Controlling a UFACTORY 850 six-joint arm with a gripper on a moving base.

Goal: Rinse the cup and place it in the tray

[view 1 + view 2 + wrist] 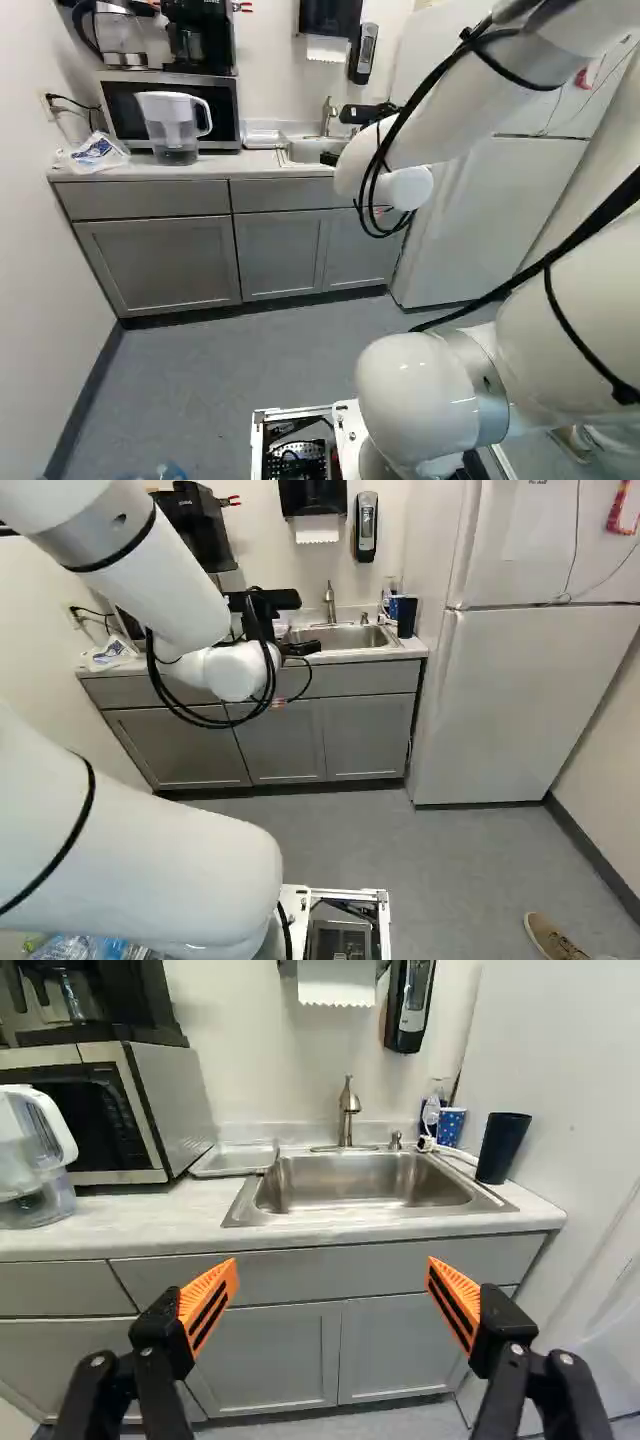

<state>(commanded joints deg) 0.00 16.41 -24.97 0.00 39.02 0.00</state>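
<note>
Pale table (150,1220), steel sink (365,1182) set in. From sink, wall being twelve: faucet (348,1110) twelve o'clock; dotted blue cup (450,1125) two; dark tumbler (502,1150) three; shallow tray (235,1159) ten; microwave (90,1120), filter pitcher (172,125), plastic bag (97,152) nine, bag farthest.

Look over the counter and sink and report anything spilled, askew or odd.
Nothing looks spilled or damaged. The one untidy thing is the crumpled bag lying loose on the counter beside the microwave; the dark cup stands upright by the sink.
</note>
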